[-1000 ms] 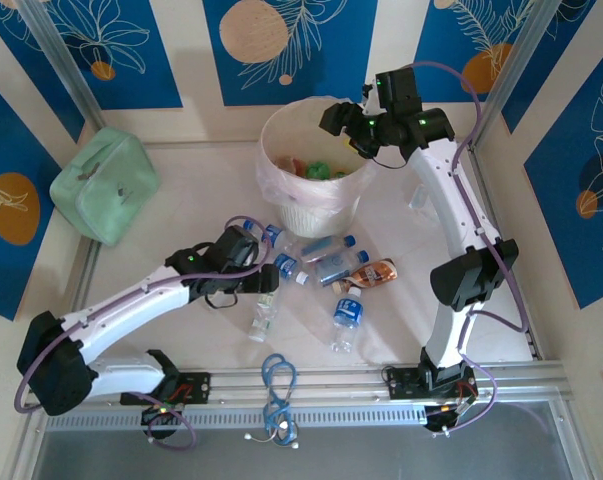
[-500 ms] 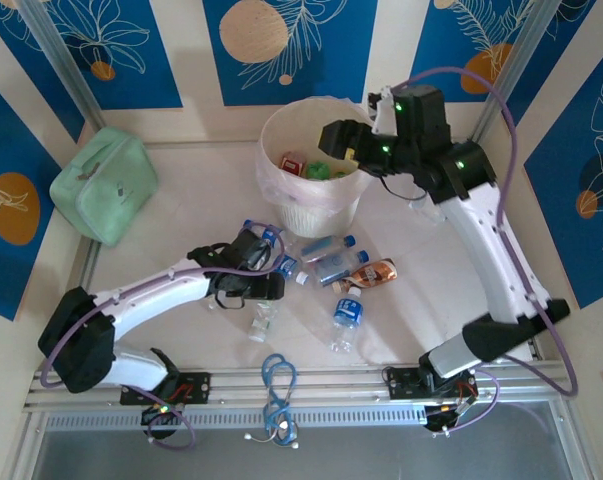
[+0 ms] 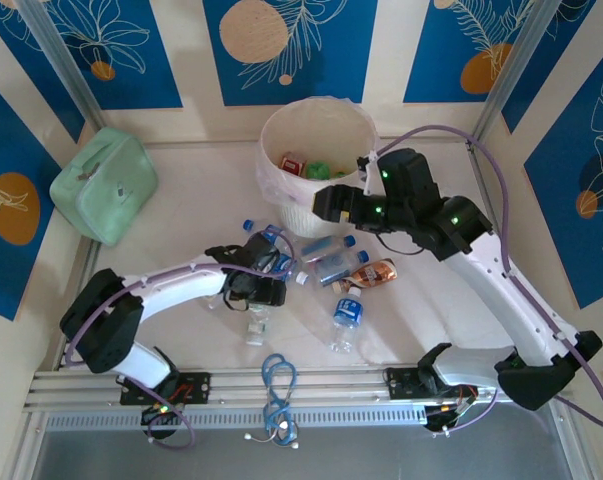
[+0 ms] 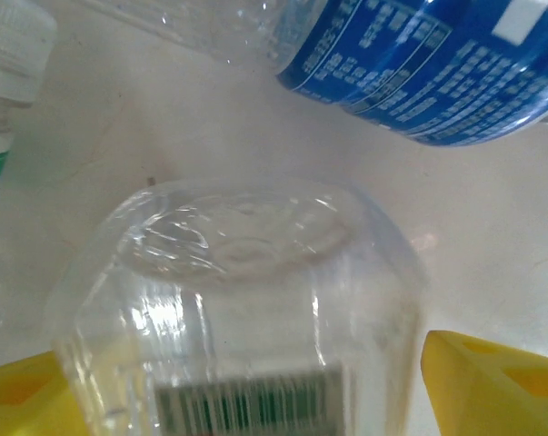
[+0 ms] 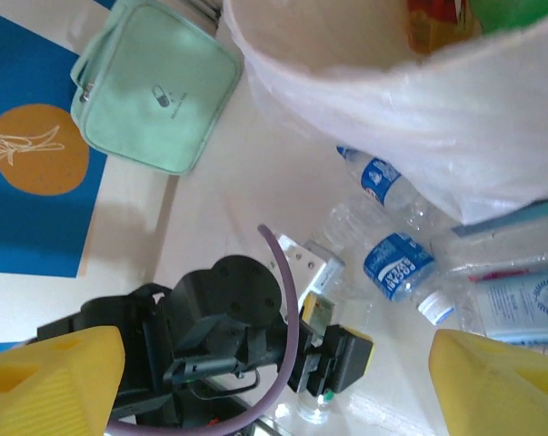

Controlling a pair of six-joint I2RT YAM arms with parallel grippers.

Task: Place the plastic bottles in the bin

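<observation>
Top view: a round cream bin (image 3: 311, 212) with a crinkled clear liner (image 3: 271, 185) holds a red packet and something green; plastic bottles (image 3: 331, 270) lie on the counter (image 3: 181, 200) just beside it. Left wrist view — the left hand (image 4: 255, 391) has its yellow fingers (image 4: 492, 381) apart, astride a clear bottle (image 4: 246, 300) with a barcode label. Right wrist view — the right hand (image 5: 274, 377) gapes wide and empty near the liner's film.

Blue leaf-print walls (image 3: 311, 60), pale tabletop (image 3: 196, 205)
</observation>
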